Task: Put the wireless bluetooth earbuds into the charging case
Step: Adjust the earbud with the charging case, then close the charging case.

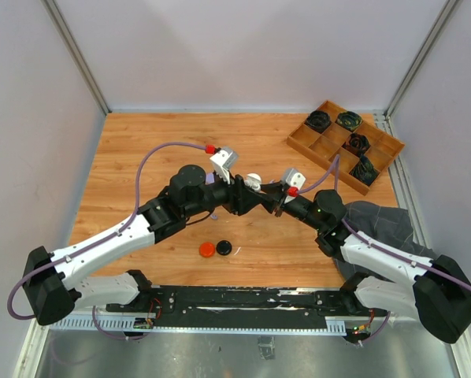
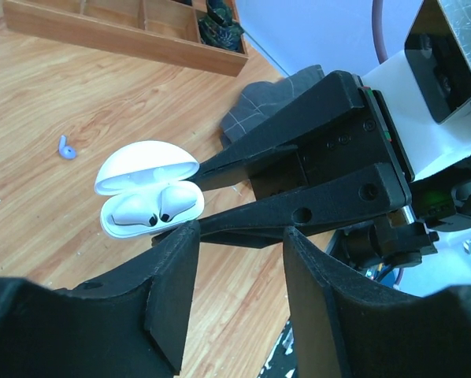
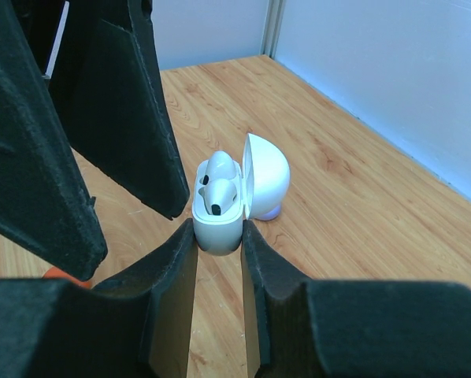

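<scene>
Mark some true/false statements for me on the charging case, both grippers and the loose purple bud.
1. The white oval plastic charging case has its lid open. True.
2. The case is empty. False: two white stemmed earbuds sit in it.
3. The right gripper is shut on the case. True.
4. The left gripper grips an earbud. False: its jaws stand open with nothing between them.
5. The pale purple earbud lies inside the case. False: it lies on the wooden table, apart from the case.
</scene>
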Robot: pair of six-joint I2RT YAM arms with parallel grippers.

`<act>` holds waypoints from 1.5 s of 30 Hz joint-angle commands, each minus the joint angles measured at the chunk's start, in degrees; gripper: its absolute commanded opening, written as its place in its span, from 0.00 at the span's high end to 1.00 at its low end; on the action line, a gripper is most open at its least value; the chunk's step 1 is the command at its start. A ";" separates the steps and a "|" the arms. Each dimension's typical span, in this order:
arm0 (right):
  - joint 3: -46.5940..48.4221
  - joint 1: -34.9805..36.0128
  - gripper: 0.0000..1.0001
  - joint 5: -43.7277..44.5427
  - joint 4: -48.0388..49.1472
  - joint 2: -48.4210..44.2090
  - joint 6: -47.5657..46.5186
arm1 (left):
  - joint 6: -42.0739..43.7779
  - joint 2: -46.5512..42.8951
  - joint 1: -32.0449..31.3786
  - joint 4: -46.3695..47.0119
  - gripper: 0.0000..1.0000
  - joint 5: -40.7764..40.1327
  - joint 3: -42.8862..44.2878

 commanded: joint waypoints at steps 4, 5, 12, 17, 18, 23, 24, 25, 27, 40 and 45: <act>0.25 0.49 0.99 -1.52 0.39 0.26 -0.46 | 1.39 -2.70 -0.39 0.03 0.43 -2.25 1.81; 0.33 0.51 0.99 -1.69 0.18 0.24 -0.48 | 1.79 -3.60 -0.24 -0.65 0.41 -3.08 1.82; 0.94 0.48 0.99 -3.86 -1.27 -0.09 -0.42 | 1.44 -7.33 7.69 -2.08 0.34 3.73 -0.34; 1.39 0.48 0.99 -5.71 -1.80 -0.09 0.19 | -0.16 -8.07 13.50 0.28 0.30 13.19 -2.84; 1.60 0.48 0.99 -6.23 -1.80 0.03 0.38 | -0.10 -7.80 14.46 0.46 0.30 14.67 -2.94; 2.72 0.40 0.99 -8.64 -2.30 0.71 1.50 | -2.09 -5.29 18.40 5.97 0.29 24.39 -4.41; 2.84 0.40 0.99 -9.01 -2.32 0.85 1.60 | -2.81 -4.63 19.02 7.12 0.29 25.75 -4.64; 2.93 0.48 0.99 -9.23 -2.33 0.95 1.64 | -3.18 -3.88 19.29 7.65 0.29 26.63 -4.61; 3.19 0.44 0.99 -9.71 -2.33 1.21 1.94 | -3.01 -2.10 19.42 7.99 0.29 28.00 -4.16; 4.34 -0.23 0.99 -12.54 -1.64 3.29 3.94 | -5.73 5.96 19.87 15.94 0.31 37.93 -3.90; 4.54 -1.21 0.99 -14.82 -1.27 4.86 5.14 | -6.17 5.65 19.94 18.18 0.32 40.46 -4.47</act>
